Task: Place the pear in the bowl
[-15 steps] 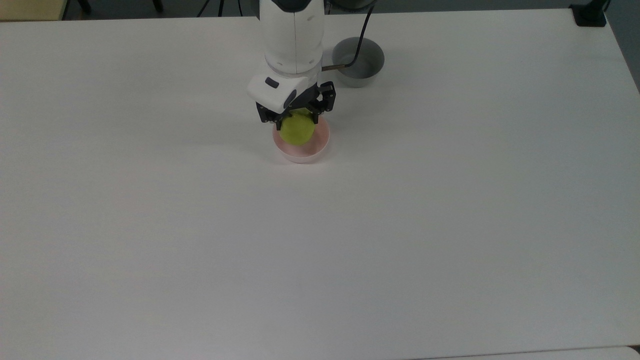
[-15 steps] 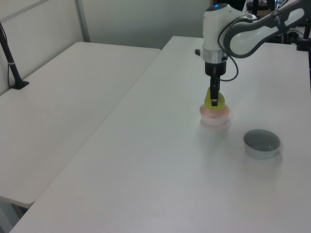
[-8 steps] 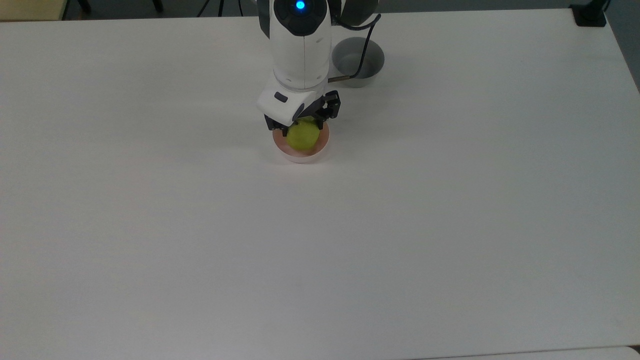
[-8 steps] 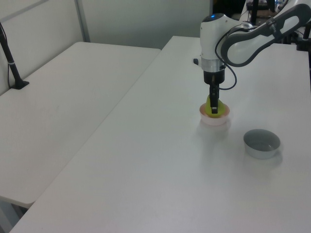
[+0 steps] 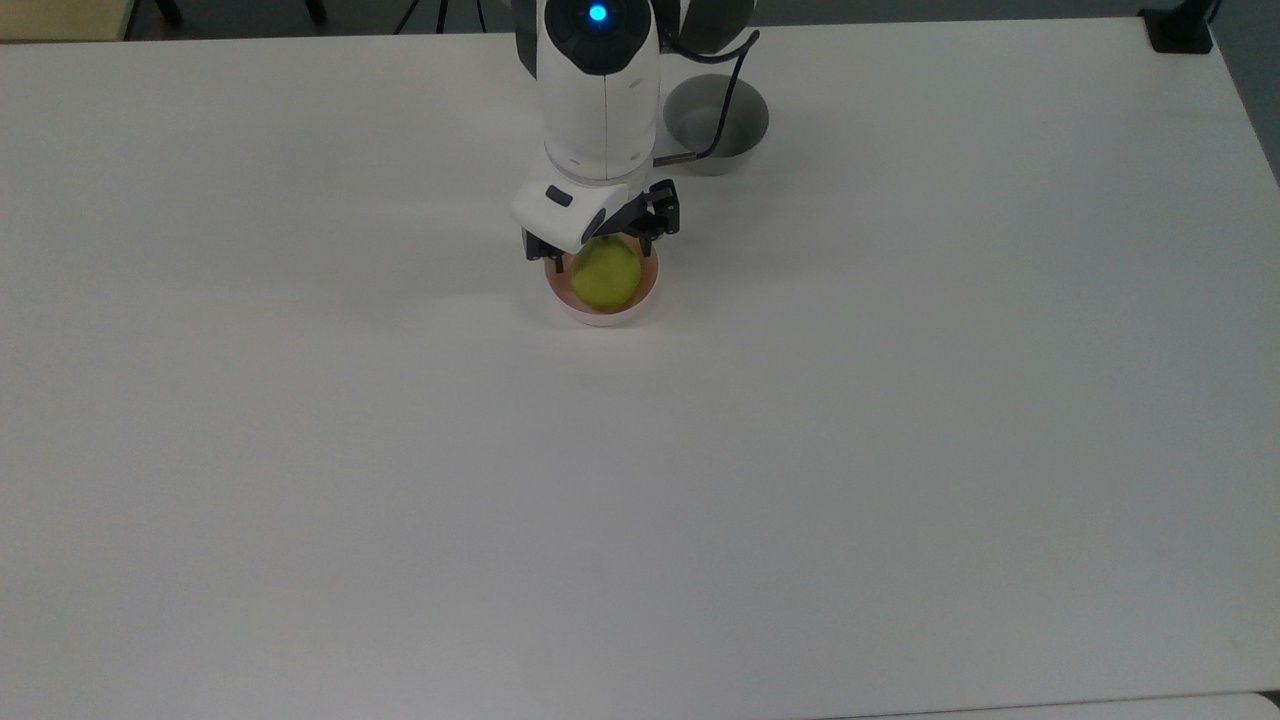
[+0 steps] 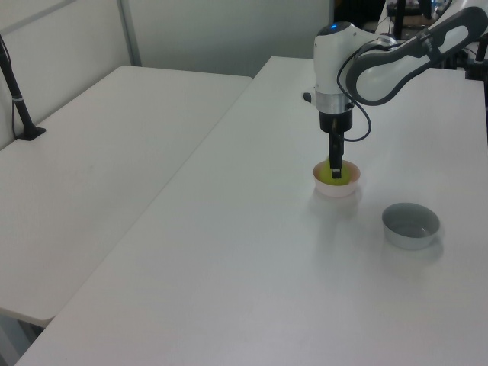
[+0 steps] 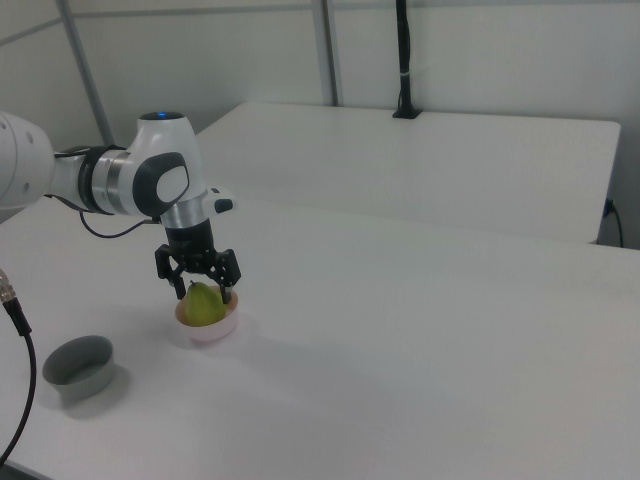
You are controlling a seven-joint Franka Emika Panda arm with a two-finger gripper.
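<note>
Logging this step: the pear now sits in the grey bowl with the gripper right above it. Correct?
Not quite. The pear sits in the pale pink bowl, as the top view shows; the grey bowl stands apart. The gripper is right above the pear.

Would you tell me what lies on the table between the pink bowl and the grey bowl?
Nothing stands there. In the left view, bare white table separates the pink bowl, which holds the pear, from the grey bowl.

pear [image 5: 604, 277] top hidden behind hand [image 5: 600, 245].
</note>
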